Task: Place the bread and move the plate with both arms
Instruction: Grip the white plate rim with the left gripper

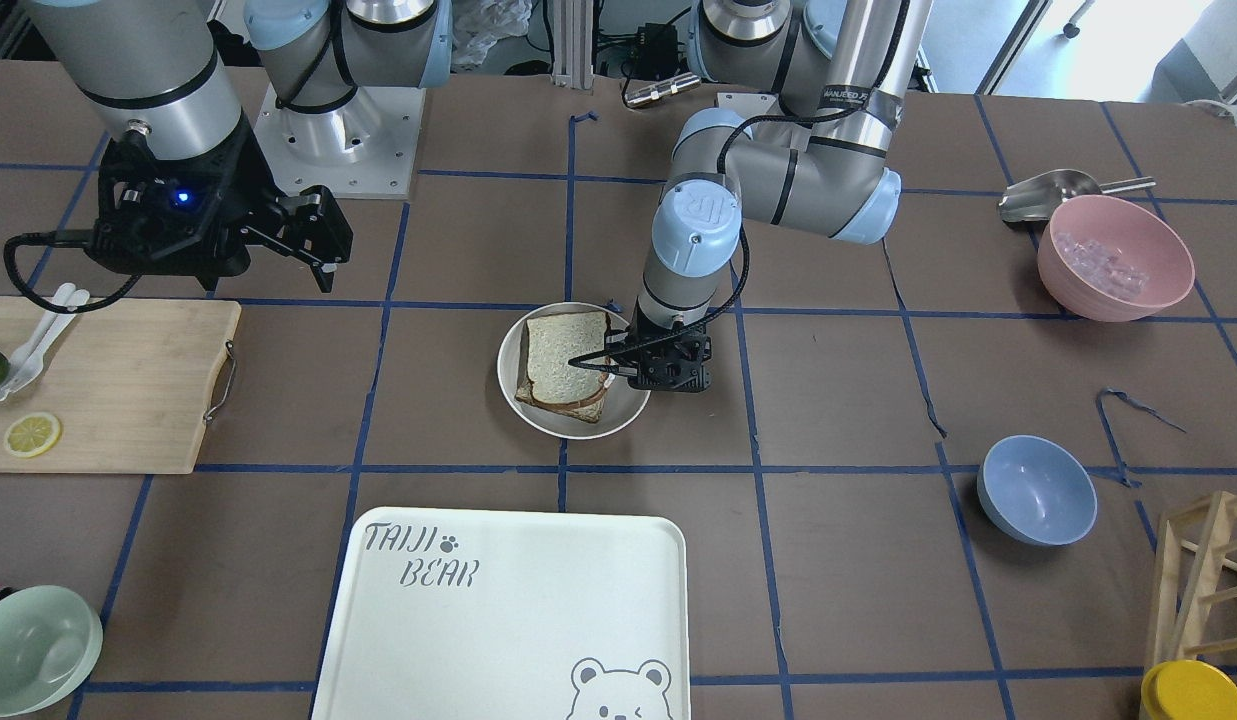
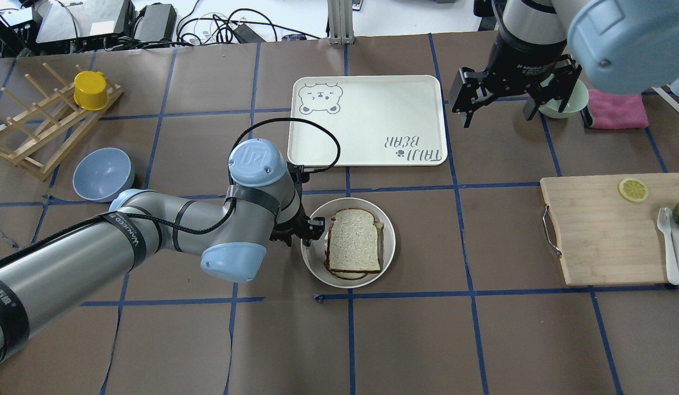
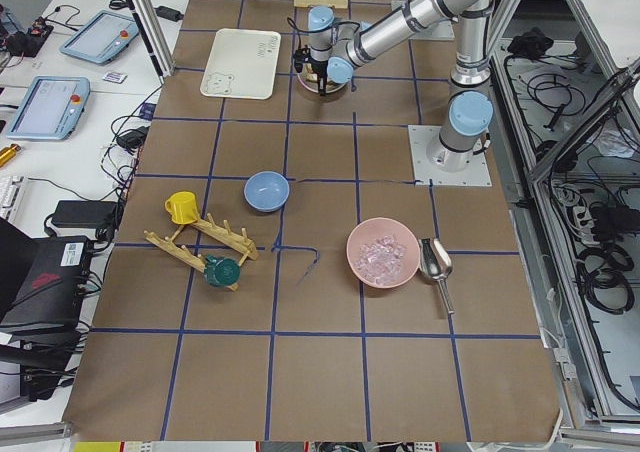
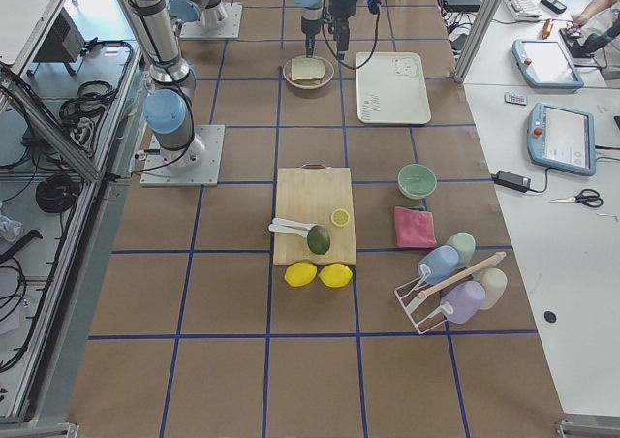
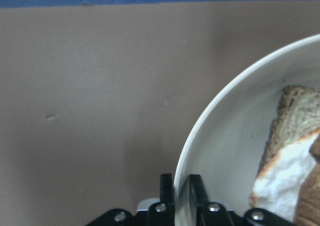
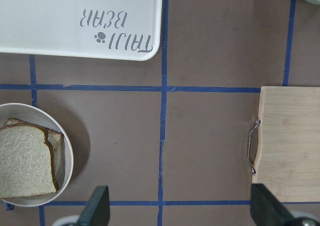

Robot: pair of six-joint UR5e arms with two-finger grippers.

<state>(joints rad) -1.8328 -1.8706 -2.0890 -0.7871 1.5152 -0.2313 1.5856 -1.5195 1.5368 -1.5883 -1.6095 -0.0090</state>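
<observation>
The plate (image 2: 317, 269) sits at mid-table. The bread (image 2: 354, 241) lies in it, atop a second slice (image 2: 346, 274). The tray (image 2: 372, 109) lies just beyond the plate, on the side away from the robot. The cutting board (image 2: 597, 236) lies well to the plate's right and carries a lemon slice (image 2: 633, 189). A bowl (image 2: 103, 174) and a drying rack (image 2: 37, 137) lie well to its left. The left gripper (image 2: 309, 227) straddles the plate's left rim. The right gripper (image 2: 498, 115) hangs just beside the tray's right edge.

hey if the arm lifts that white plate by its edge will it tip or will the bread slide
The plate looks rigid, so it should probably lift as one piece. The left gripper pinches just one edge, so the far side may dip. The bread lies loose on it and could slide.
</observation>
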